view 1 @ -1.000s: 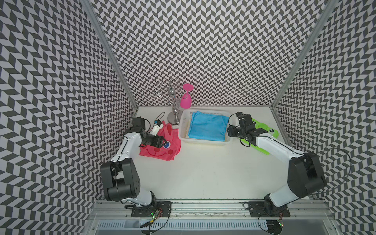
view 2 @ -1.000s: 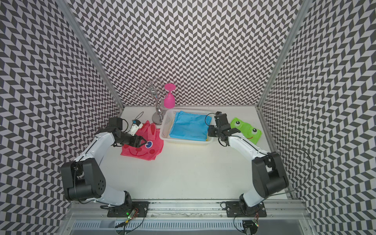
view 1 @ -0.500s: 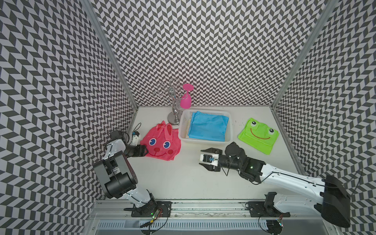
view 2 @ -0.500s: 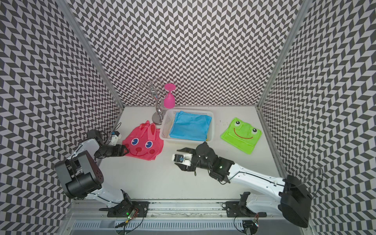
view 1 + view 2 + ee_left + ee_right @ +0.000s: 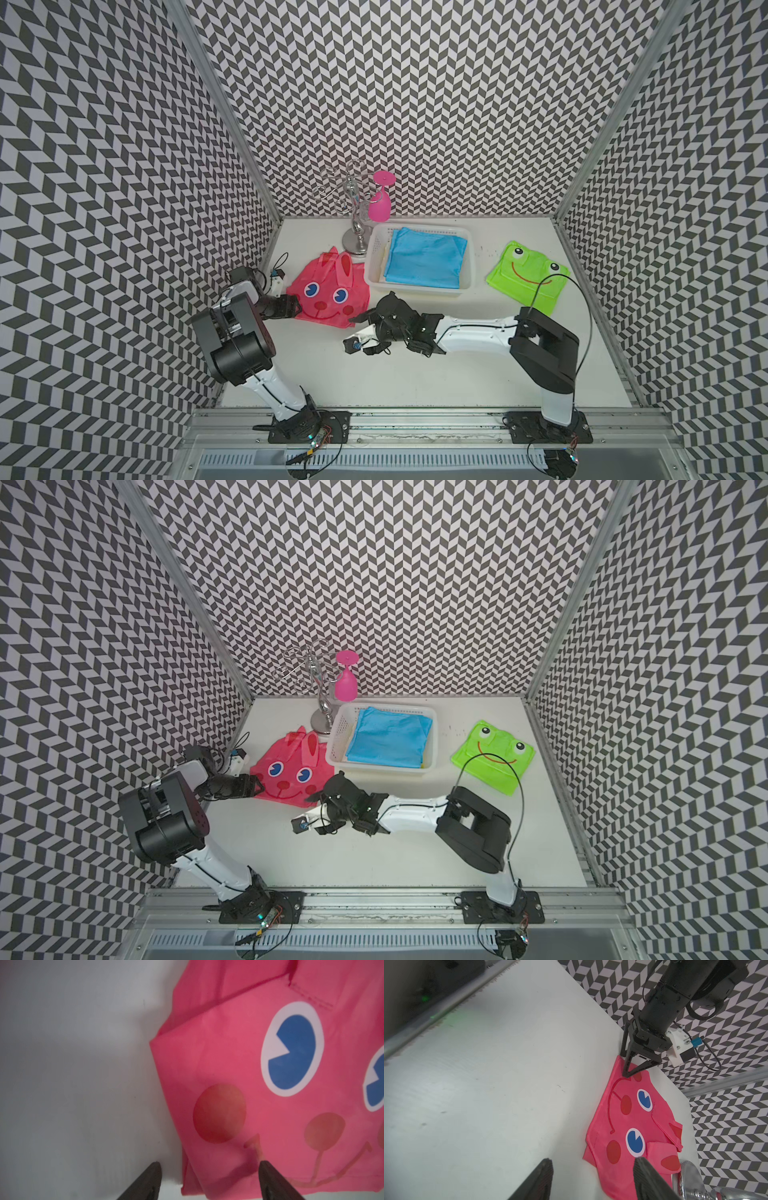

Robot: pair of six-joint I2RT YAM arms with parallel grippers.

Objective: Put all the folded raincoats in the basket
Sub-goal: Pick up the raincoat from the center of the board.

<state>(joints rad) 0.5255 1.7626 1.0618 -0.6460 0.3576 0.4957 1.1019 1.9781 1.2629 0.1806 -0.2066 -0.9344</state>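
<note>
My left wrist cam shows my left gripper (image 5: 208,1164) spread astride the edge of the pink folded rabbit-face raincoat (image 5: 228,1064), 1 finger (image 5: 149,1182) over the white table (image 5: 72,1084); the top views can't resolve that. My right gripper (image 5: 593,1160) is spread too, empty, at the coat's opposite side. It lies flat just beside the white lattice plastic basket (image 5: 419,291) holding 1 folded blue raincoat (image 5: 424,257); the table's front half is open.

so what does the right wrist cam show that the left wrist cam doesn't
Only right wrist: the left gripper at the pink raincoat's corner, the chrome stand base, the patterned wall, both printed eyes complete. Only left wrist: a close look at the raincoat's layered folded edge, one finger over it, the other over the table. Both: the raincoat lying on the white table, and each camera's own fingers apart, holding nothing.
</note>
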